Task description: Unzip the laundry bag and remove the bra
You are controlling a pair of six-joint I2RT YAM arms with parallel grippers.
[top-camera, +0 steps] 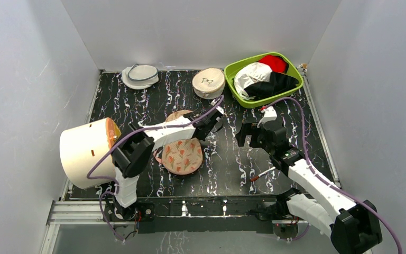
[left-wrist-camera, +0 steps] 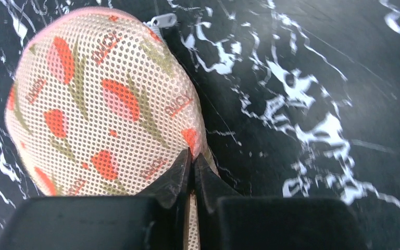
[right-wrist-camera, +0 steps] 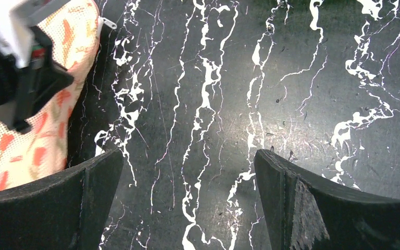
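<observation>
The laundry bag (top-camera: 182, 156), beige-pink mesh with a red-orange leaf print, lies on the black marbled table, its far lobe under my left arm. In the left wrist view one dome of the laundry bag (left-wrist-camera: 104, 104) fills the left half, with its zipper pull (left-wrist-camera: 160, 21) at the far rim. My left gripper (left-wrist-camera: 193, 154) is shut, pinching the bag's right edge between its fingertips. My right gripper (right-wrist-camera: 188, 153) hangs open over bare table to the right of the bag (right-wrist-camera: 41, 130), with nothing between its fingers. The bra is hidden from every view.
A green bin (top-camera: 232, 69) at the back right holds white, black and red garments. A round cream case (top-camera: 208, 83) and a round white-grey mesh pouch (top-camera: 140, 76) sit at the back. A large cream cylinder (top-camera: 84, 153) lies at the left. A thin pen-like stick (top-camera: 261, 173) lies by the right arm.
</observation>
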